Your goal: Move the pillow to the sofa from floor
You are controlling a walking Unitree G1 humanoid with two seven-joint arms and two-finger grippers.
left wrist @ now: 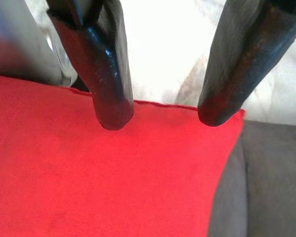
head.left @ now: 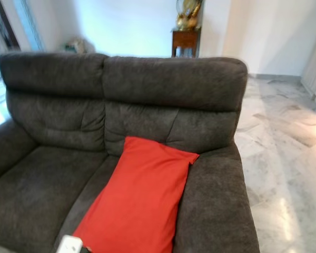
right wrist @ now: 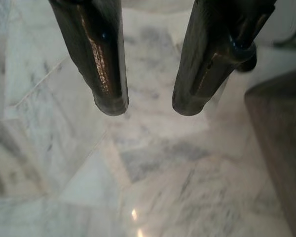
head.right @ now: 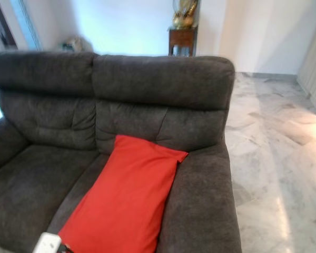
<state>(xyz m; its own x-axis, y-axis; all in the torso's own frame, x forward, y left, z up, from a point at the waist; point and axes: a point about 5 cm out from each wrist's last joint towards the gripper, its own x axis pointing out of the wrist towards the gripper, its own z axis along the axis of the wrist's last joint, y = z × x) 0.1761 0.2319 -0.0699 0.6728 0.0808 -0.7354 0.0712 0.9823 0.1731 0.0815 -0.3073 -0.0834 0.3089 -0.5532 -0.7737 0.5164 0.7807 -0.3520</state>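
The pillow lies on the sofa seat against the right armrest. My left gripper hovers over it, fingers apart, empty. Placement looks done; next, I withdraw.

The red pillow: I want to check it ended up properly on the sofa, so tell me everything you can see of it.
The red pillow is a plain rectangular cushion in smooth, matte fabric with a stitched edge seam. It lies on the seat of the dark grey sofa, on the robot's right half, angled, its top corner leaning against the backrest and one long side along the armrest. Its lower end runs out of the picture. The left gripper hovers open over one edge, fingers apart, not pinching the fabric.
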